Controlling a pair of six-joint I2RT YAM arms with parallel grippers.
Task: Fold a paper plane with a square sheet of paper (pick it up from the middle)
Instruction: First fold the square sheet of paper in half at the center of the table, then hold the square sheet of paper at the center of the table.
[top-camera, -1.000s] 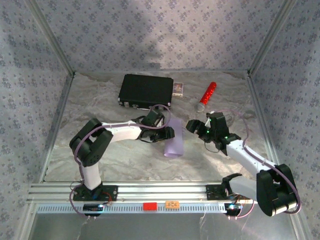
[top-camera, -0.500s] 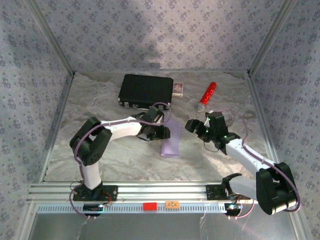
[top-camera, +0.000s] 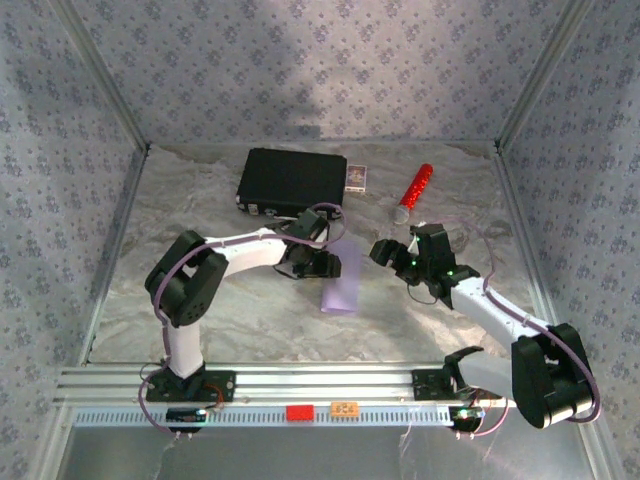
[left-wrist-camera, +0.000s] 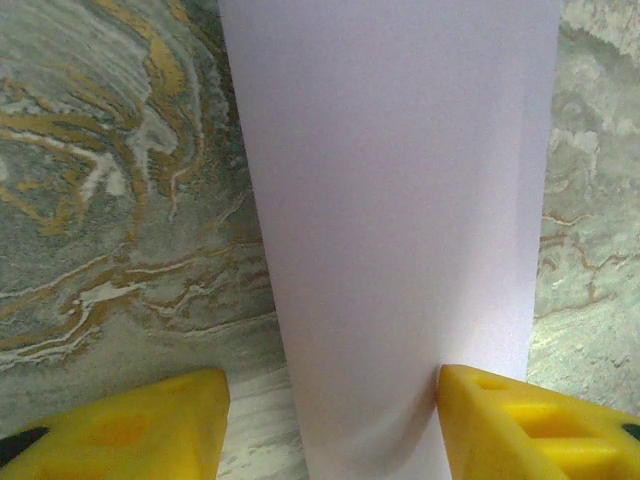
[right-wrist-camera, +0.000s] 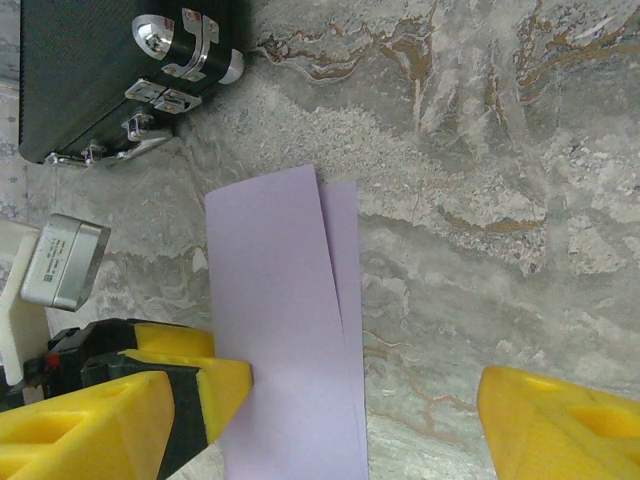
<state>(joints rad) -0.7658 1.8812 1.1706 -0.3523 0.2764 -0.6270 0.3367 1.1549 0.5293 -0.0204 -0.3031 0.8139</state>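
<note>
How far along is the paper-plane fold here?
Done: the pale lilac paper sheet lies folded lengthwise into a narrow strip, edges offset. In hand: the left pincer straddles one long edge, jaws apart; the right pincer hangs open nearby. Left: nose and wing folds; no dart yet.

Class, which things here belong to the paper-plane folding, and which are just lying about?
Belongs to the job: folded lilac paper sheet; left gripper; right gripper, both open.
Just lying about: black case; small card box; red-and-silver cylinder.
</note>
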